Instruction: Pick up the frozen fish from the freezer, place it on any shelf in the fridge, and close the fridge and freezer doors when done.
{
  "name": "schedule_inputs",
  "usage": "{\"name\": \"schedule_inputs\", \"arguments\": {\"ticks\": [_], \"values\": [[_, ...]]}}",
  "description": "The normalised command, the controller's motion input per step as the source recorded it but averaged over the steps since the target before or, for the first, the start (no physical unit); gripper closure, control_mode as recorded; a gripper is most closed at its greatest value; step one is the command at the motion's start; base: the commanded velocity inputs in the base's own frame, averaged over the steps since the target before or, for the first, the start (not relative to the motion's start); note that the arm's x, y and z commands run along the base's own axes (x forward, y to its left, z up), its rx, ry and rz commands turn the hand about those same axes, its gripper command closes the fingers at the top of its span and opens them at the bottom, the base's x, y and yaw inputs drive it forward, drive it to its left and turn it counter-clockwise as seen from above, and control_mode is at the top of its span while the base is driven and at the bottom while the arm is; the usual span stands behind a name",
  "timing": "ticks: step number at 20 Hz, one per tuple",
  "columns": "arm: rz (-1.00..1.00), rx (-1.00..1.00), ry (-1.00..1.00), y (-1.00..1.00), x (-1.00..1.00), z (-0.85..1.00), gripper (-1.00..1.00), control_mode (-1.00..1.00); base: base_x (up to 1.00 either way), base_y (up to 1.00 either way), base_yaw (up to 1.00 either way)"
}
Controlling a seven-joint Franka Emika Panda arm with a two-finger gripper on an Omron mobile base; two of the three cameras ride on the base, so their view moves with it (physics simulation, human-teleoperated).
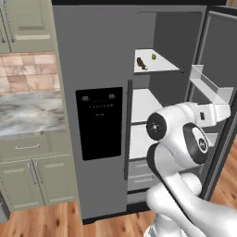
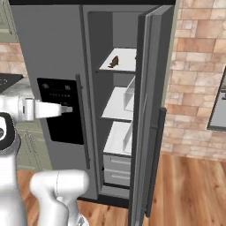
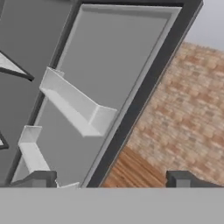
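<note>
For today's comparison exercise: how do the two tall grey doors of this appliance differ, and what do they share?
The freezer door is shut; the fridge door stands open. The freezer door carries a black dispenser panel; the fridge door has a plain front. The fridge door shows pale bins inside; the freezer door's inside is hidden. Both are tall, grey, with dark vertical handles.

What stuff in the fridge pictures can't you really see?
- Freezer inside: hidden in both base views by its shut door.
- Grey drawers: left base view, partly behind the white arm.
- Small green ball on the top shelf: left base view, too small to name.
- Frozen fish: both base views, a small dark lump, no detail.
- Plain fridge door: hand view, top and bottom cut off.
</note>
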Motion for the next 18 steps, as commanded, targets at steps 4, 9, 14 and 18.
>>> {"name": "schedule_inputs", "arguments": {"ticks": [4, 9, 14, 18], "values": [[0.21, 0.10, -0.10, -1.00, -0.38, 0.34, -1.00, -1.00, 0.00, 0.00, 0.00], [0.24, 0.09, -0.11, -1.00, -0.31, 0.25, -1.00, -1.00, 0.00, 0.00, 0.00], [0.29, 0.05, -0.16, -1.00, -0.15, 0.13, -1.00, -1.00, 0.00, 0.00, 0.00], [0.38, 0.07, -0.05, -1.00, 0.19, 0.00, -1.00, -1.00, 0.00, 0.00, 0.00]]}}
